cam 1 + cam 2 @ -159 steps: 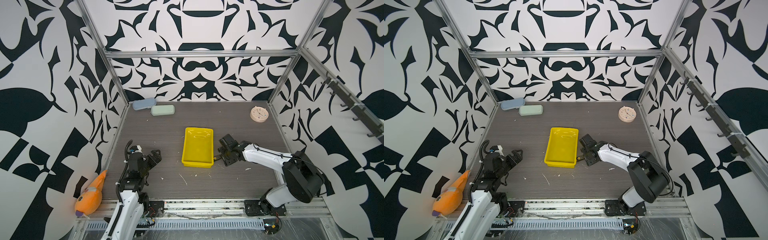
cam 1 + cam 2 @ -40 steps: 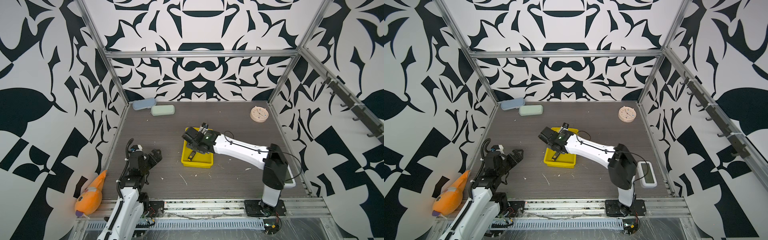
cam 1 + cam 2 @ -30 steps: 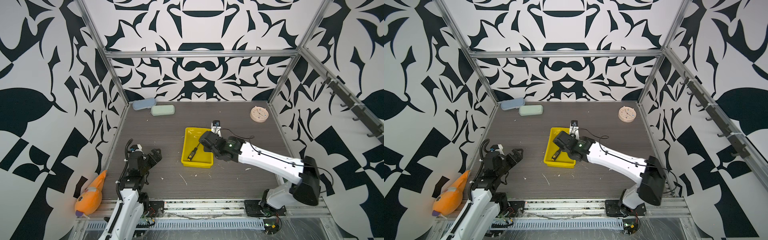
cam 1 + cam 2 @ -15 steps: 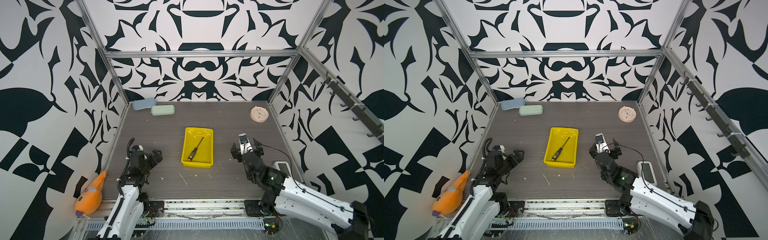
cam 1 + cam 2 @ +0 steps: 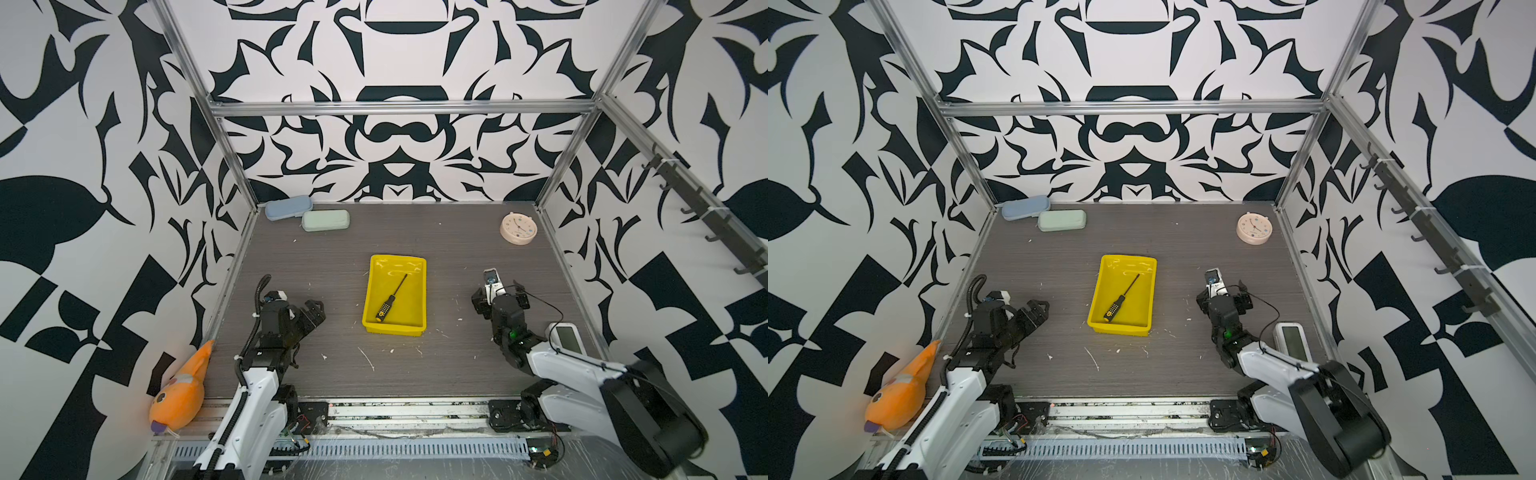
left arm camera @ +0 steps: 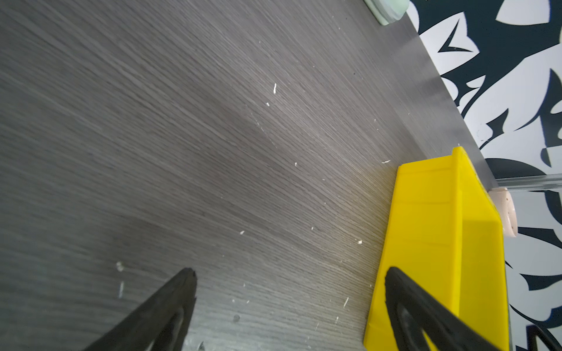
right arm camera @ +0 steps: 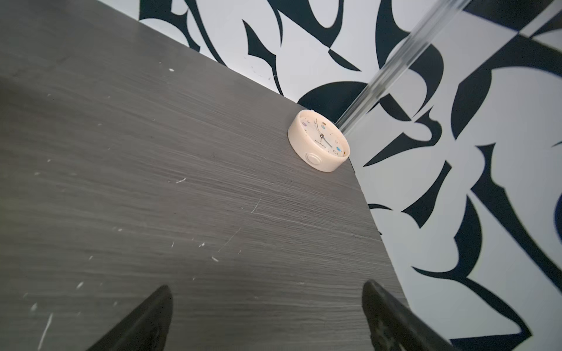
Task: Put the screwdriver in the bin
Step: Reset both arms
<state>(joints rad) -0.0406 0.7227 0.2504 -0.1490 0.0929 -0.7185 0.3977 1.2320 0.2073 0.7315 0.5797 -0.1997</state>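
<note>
L wrist: bin (image 6: 425, 228) wall hides interior; prob. clock (image 6: 507, 215) mostly behind it.

Bright, even overhead light fills both top views, leaving soft, short shadows on the bench (image 5: 415, 374) and white glare on the bin (image 5: 411, 303) floor. The left wrist view bends and softens the bench grain toward its edges. In the right wrist view the metal post (image 7: 392, 60) is smeared.

screwdriver (image 5: 390, 299) inside bin (image 5: 417, 325)

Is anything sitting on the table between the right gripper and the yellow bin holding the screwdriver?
Nothing visible does. Only open tabletop lies between the right gripper and the yellow bin, and the screwdriver already lies inside it.
</note>
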